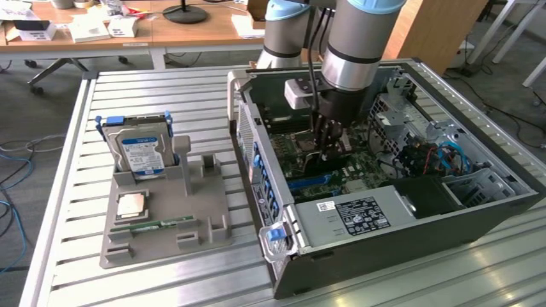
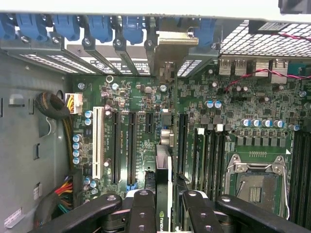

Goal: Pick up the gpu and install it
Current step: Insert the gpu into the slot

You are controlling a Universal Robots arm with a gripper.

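Two black slots (image 2: pixel 131 145) lie beside the gpu (image 2: pixel 164 179) in the gripper (image 2: pixel 167 206)

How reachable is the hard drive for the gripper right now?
Probably not: the gripper sits inside the computer case, shut on the gpu, with the case wall between it and the hard drive.

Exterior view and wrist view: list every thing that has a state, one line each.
gripper: shut on the gpu, inside the computer case.
gpu: on edge over the motherboard slots; seated or not, unclear.
computer case: on its side, open.
hard drive: upright in the holder.
RAM stick: on its long edge in the holder.
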